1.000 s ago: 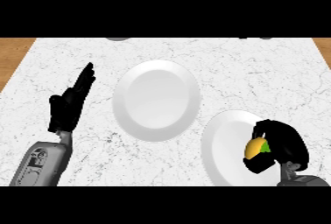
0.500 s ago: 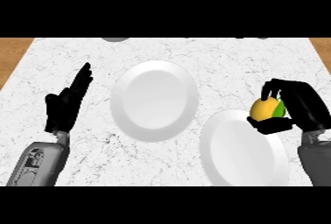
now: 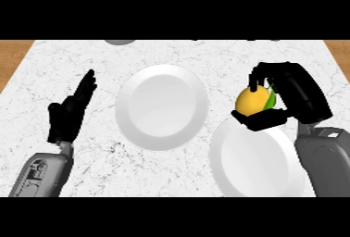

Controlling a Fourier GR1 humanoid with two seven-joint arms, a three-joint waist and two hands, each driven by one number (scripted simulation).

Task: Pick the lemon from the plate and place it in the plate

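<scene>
A yellow lemon point(image 3: 250, 101) with a green leaf is held in my right hand point(image 3: 294, 95), fingers and thumb curled round it. It hangs above the far edge of the near right white plate point(image 3: 256, 162) and to the right of the middle white plate point(image 3: 161, 106). Both plates are bare. My left hand point(image 3: 70, 113) rests open at the left of the counter, fingers straight and pointing up, apart from the plates.
The white marble counter point(image 3: 205, 55) has wooden strips along its left and right edges. A small grey round object point(image 3: 120, 41) peeks in at the counter's far edge.
My right hand lifted the lemon off the near right plate and carried it up and away from me, toward the plate's far rim. The left hand stayed still.
</scene>
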